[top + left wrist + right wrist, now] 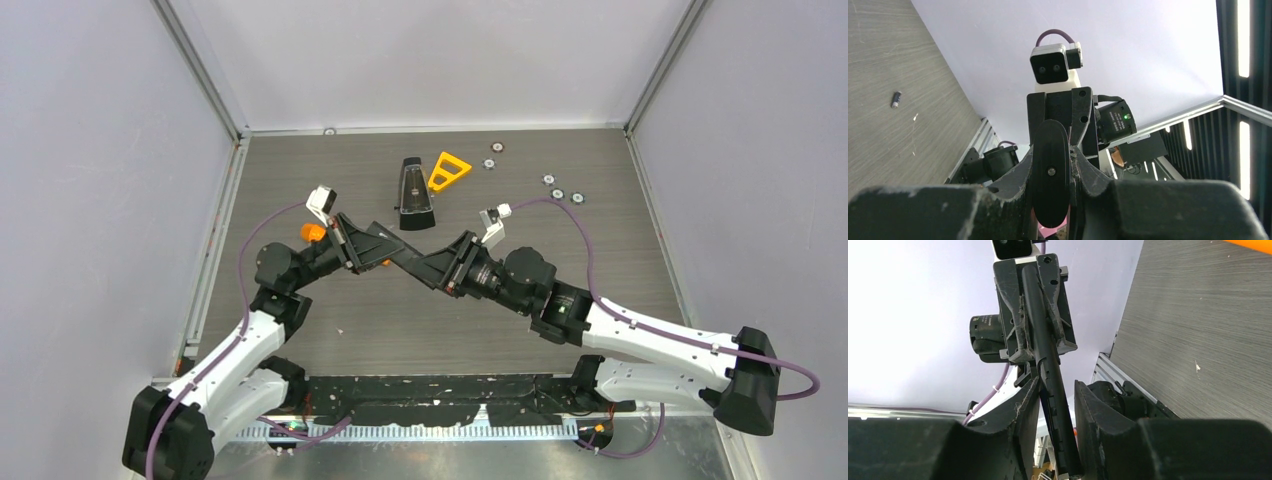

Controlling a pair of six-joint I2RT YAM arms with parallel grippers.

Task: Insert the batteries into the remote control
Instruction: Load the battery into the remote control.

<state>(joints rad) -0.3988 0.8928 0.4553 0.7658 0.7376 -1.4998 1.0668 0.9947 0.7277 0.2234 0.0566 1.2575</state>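
Observation:
The remote control (405, 255) is a slim black bar held in the air between both grippers over the middle of the table. My left gripper (385, 250) is shut on one end of it. In the left wrist view that end shows as a black oval (1050, 172) pinched between the fingers (1020, 167). My right gripper (432, 263) straddles the other end. In the right wrist view the bar (1048, 365) runs slanted between the jaws with light showing on both sides. One small battery (896, 99) lies on the table, far from both grippers.
A tapered black case (411, 193) and an orange triangle (448, 170) lie at the back centre. Several small silver discs (558, 193) are scattered at the back right. A small orange object (312, 232) sits beside the left arm. Walls enclose the table on three sides.

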